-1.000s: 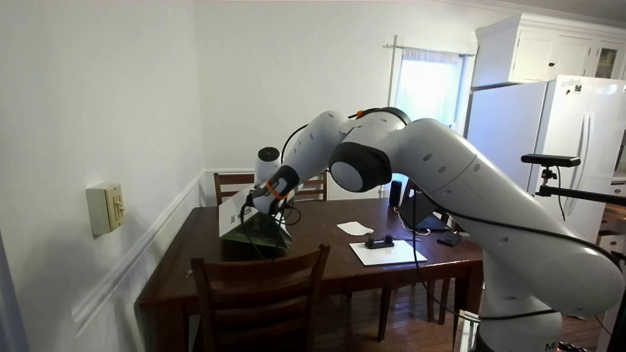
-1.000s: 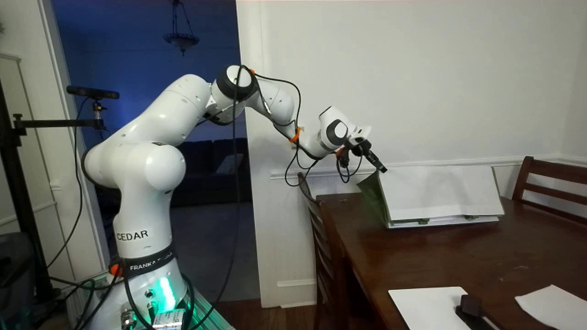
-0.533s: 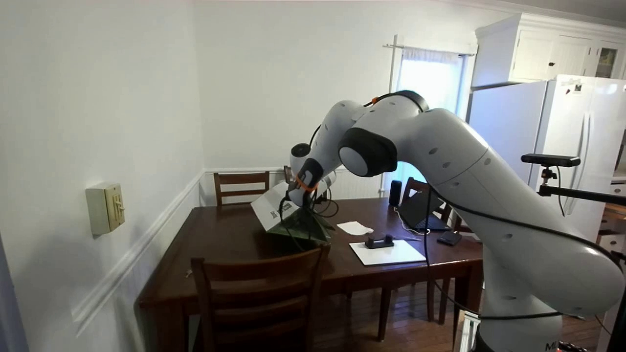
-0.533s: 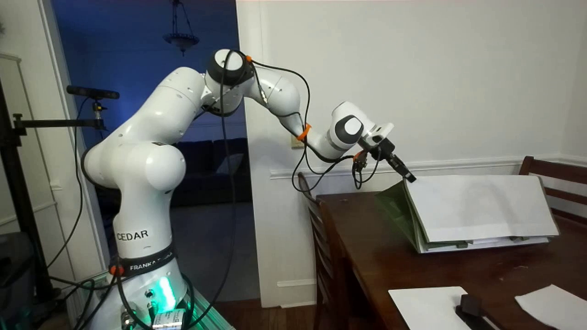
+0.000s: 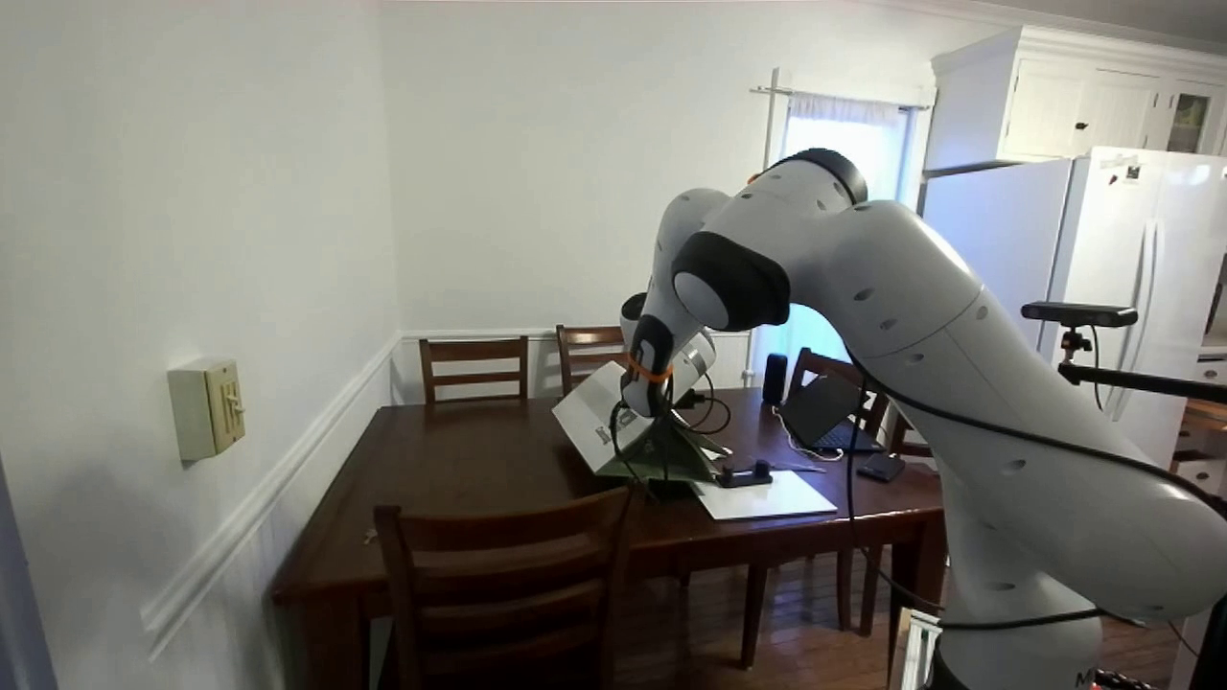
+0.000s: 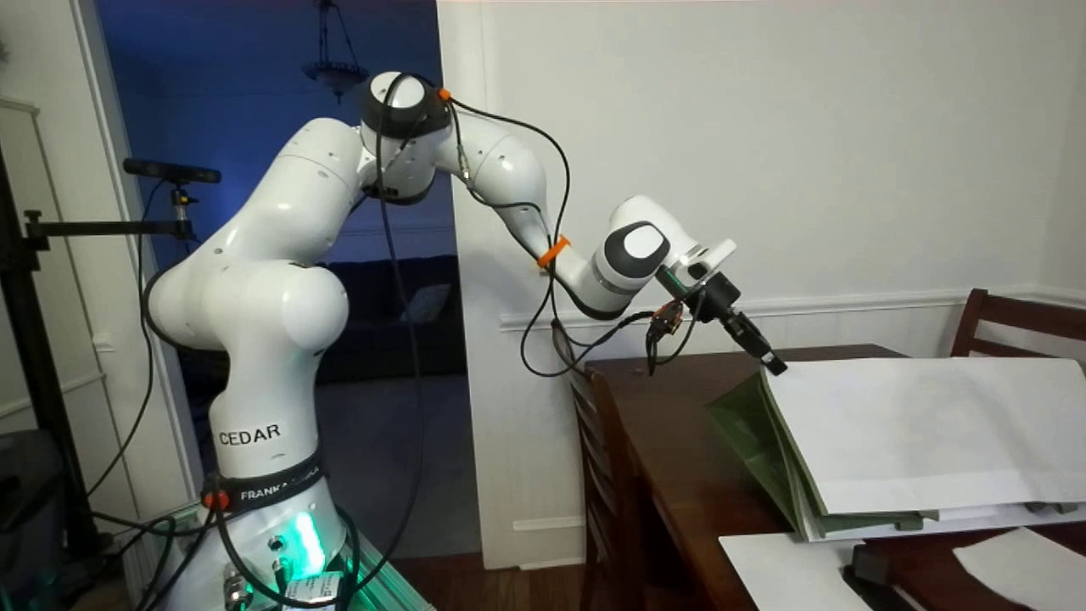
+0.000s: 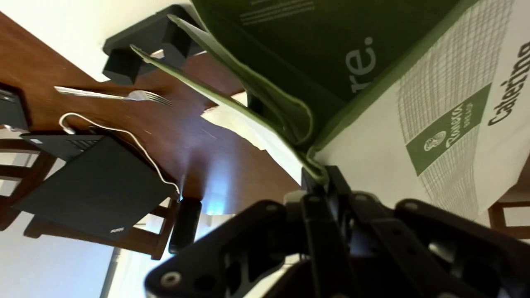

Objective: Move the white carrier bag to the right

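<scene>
Because the bag (image 6: 925,433) looks wide and floppy, I pinch just its rim (image 7: 316,169) in the gripper (image 7: 322,182), I think so it can slide, not hang. It is tilted, and I can't tell whether it touches the table (image 5: 460,450). It is close beside the board (image 5: 772,498); I can't tell if those two touch either.

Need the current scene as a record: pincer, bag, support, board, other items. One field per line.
pincer: clamped on an edge of the carrier bag
bag pose: tilted
bag faces: one white, marked "Catering"; one dark green
support: cannot tell whether bag touches table
white board: on table, black holder on it
other items: fork, paper sheet, open laptop
</scene>
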Controlling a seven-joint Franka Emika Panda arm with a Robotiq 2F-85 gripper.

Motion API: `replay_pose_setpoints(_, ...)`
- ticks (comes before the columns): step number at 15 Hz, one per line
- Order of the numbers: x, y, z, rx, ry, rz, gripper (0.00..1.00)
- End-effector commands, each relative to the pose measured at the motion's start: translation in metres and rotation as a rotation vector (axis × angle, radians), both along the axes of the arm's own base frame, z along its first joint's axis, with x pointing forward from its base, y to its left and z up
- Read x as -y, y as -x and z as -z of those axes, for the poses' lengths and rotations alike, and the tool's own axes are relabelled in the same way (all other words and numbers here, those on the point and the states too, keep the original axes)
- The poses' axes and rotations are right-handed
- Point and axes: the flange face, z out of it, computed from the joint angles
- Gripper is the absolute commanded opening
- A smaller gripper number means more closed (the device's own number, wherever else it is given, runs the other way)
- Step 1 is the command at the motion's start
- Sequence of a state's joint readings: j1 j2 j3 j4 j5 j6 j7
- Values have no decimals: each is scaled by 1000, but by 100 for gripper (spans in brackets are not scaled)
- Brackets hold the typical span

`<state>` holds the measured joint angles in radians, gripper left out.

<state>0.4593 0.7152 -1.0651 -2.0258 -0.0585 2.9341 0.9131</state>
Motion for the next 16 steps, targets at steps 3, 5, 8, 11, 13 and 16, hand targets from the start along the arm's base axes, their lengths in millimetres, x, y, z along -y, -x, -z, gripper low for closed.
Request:
replay_pose_setpoints(3,-8,40,7,-56,8,-16,8)
replay_pose_setpoints(5,-15,41,9,-67,7,-27,8)
replay_pose_setpoints(8,-30,34,6,-67,-9,-47,41)
replay_pose_setpoints(11,-47,16,-15,-50,-58,-69,61)
replay_pose_setpoints(13,-59,2,-38,-45,-132,-62,75)
replay_pose_setpoints(16,-63,-11,-64,-107,-240,25,95)
